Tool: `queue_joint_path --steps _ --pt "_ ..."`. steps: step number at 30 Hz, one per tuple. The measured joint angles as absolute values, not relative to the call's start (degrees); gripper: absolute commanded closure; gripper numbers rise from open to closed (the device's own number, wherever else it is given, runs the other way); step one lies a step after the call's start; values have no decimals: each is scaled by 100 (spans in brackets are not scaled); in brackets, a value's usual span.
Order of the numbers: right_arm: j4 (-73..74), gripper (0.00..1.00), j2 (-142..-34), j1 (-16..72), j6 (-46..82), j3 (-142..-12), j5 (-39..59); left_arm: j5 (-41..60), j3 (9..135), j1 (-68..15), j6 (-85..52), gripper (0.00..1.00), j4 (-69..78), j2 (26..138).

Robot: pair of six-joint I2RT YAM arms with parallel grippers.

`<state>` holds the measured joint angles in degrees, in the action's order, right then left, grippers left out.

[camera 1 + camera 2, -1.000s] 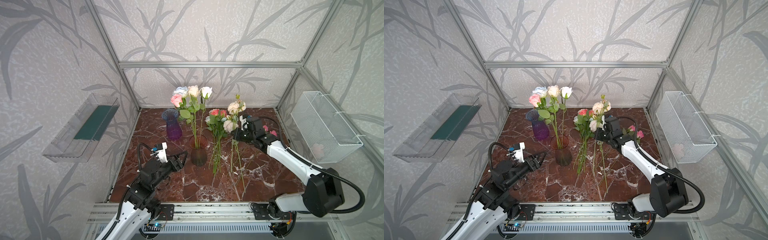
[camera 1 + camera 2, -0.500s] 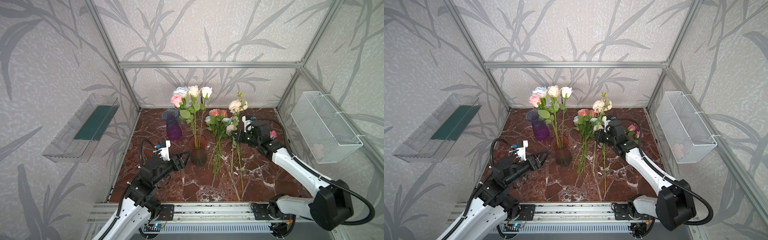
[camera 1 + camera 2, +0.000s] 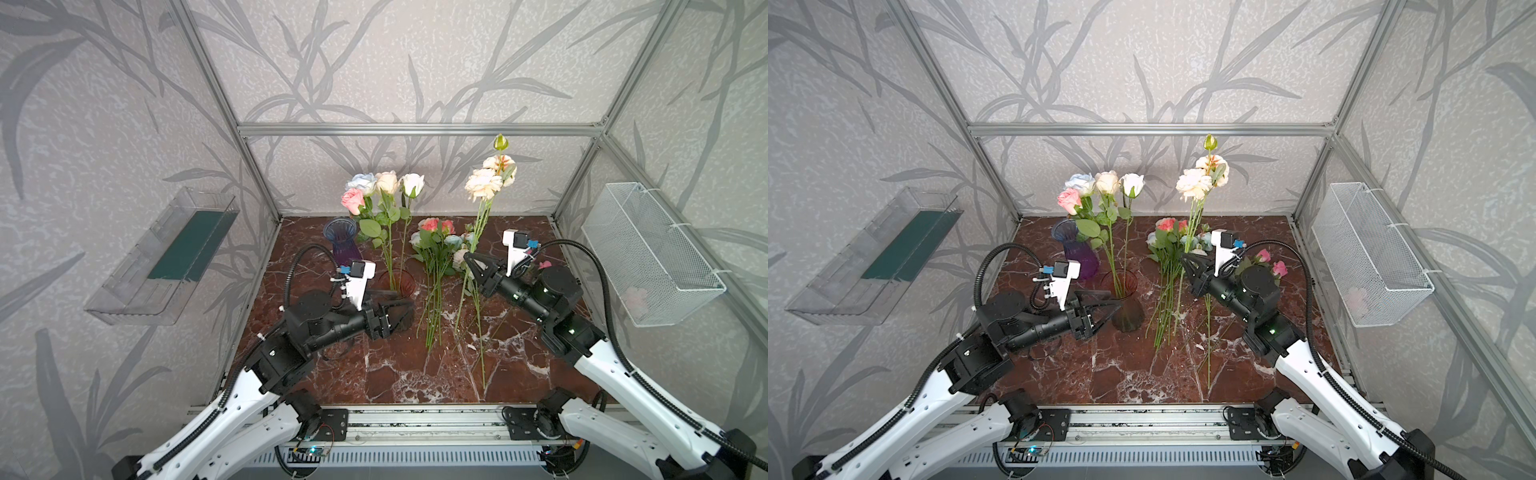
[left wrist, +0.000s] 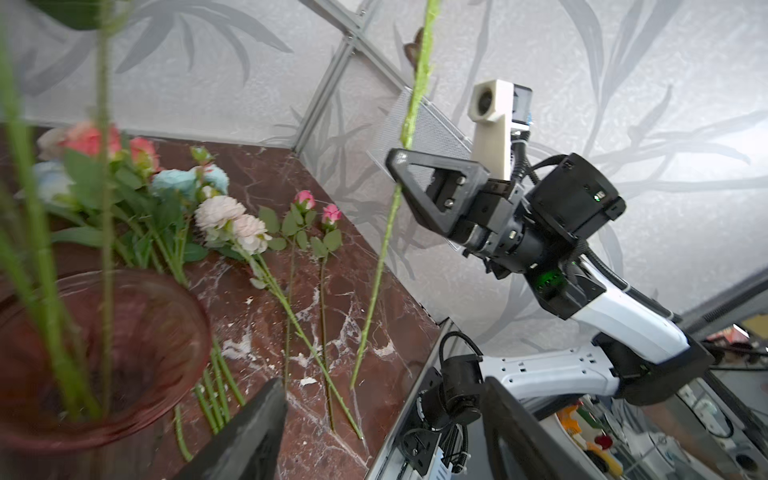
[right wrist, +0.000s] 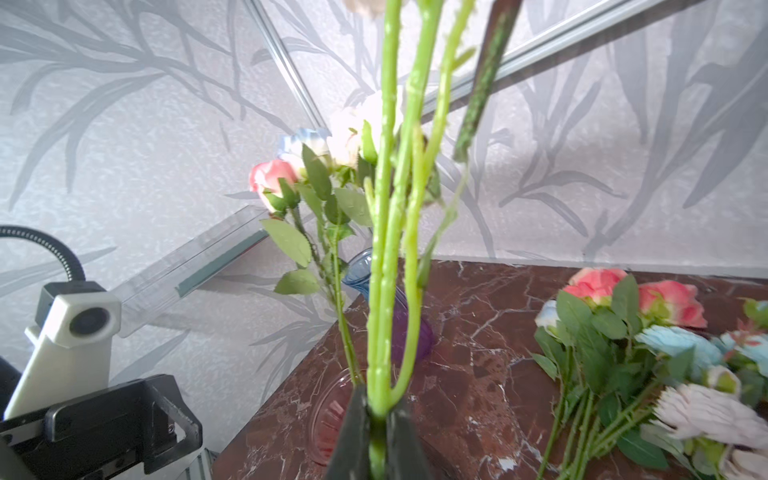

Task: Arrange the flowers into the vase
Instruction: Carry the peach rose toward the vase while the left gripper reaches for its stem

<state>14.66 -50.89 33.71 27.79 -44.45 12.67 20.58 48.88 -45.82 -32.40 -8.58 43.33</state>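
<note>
The right fingers (image 3: 478, 264) are pinched narrow on a cream-headed stem (image 3: 484, 189). In both top views they grip about midway up the stalk, so the blooms tower above them and the cut end trails below. That upright hold looks meant for a straight drop into a narrow mouth. The left fingers (image 3: 395, 306) are spread wide and empty, with their tips right beside the pink vase (image 3: 401, 322), probably ready to steady it. Standing flowers (image 3: 386, 187) already rise from that vase just past the left fingertips, and a purple vase (image 3: 343, 245) stands further beyond them.

The left wrist view shows the left fingers well apart with nothing between them. The pink vase sits off to the outer side of one finger, not inside the gap. Across from them the right fingers are clamped on the green stalk, whose lower end appears to hang free above the bench (image 4: 266, 174). Loose flowers (image 4: 232, 224) lie flat on the bench between the two pairs of fingers, within the right arm's reach.

In the right wrist view the fingers close on the stalk where its branches join, which should stop it swivelling. The pink vase's mouth lies ahead of and below the fingertips, well apart from the stem, so the carry across is not yet done
</note>
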Motion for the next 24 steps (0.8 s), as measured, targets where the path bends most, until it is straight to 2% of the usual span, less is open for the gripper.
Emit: queue_joint_path --steps 4,10,18,22,24 --pt "1752 100 -5087 3723 2646 -4405 1229 1697 5352 -5223 -2685 22 -694 5144" --pt "1905 100 -5087 4010 2609 -4410 1247 1262 5590 -5347 -2174 25 -325 6292" --pt "1903 100 -5037 4040 2797 -4414 1319 1013 5645 -5365 -1767 54 360 6600" --pt "1905 100 -5037 4042 2915 -4414 1400 1026 5800 -5365 -1649 55 572 6737" --pt "1922 100 -5037 4047 2950 -4414 1422 1048 5907 -5365 -1619 59 620 6855"
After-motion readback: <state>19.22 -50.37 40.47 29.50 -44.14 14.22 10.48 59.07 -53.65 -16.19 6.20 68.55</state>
